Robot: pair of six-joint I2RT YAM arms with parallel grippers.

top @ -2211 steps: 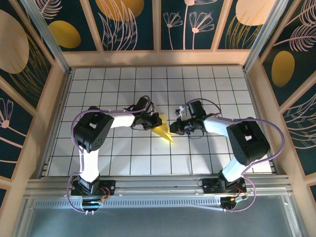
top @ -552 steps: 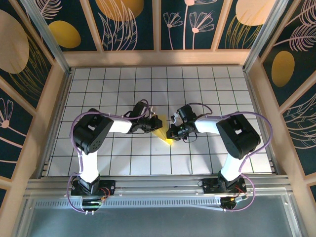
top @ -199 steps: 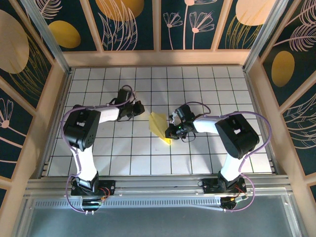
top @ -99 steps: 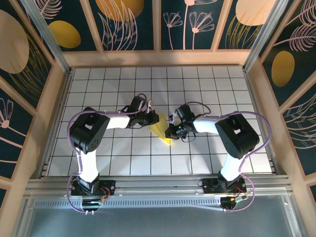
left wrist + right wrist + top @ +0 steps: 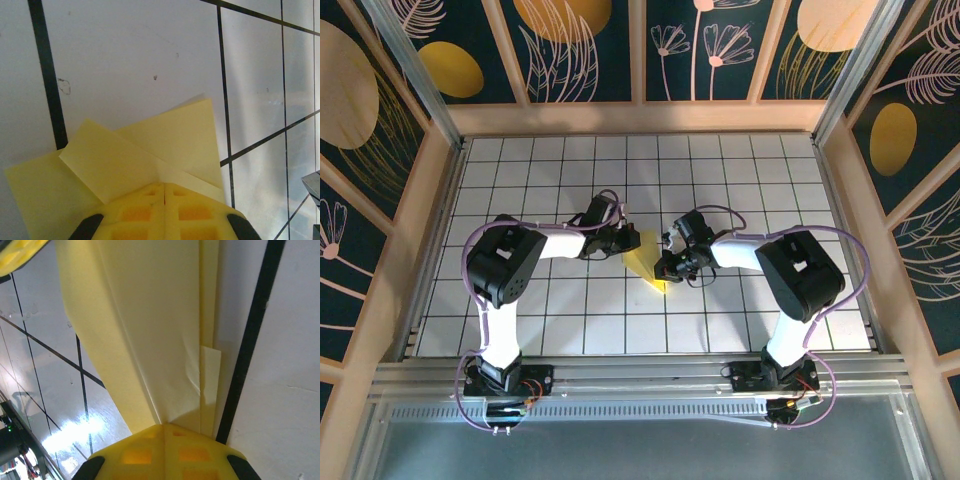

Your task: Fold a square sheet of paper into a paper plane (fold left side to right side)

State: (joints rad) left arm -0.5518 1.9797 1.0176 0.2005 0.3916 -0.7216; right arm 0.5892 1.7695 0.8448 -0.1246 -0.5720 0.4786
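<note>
White tiled table with black grid lines is sitting under both arms in the top view. A thin yellow folded sheet of paper is lying in the middle, between the left gripper and the right gripper.

From the left wrist, the left gripper is squeezing its fingers tight together, tips touching the paper.

From the right wrist, the right gripper is also squeezing tight, tips touching the paper. I cannot tell if either is pinching it.

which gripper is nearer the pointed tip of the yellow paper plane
Right. The right gripper meets the paper plane beside its pointed near tip; the left gripper is at the wide far end, away from the tip.
</note>
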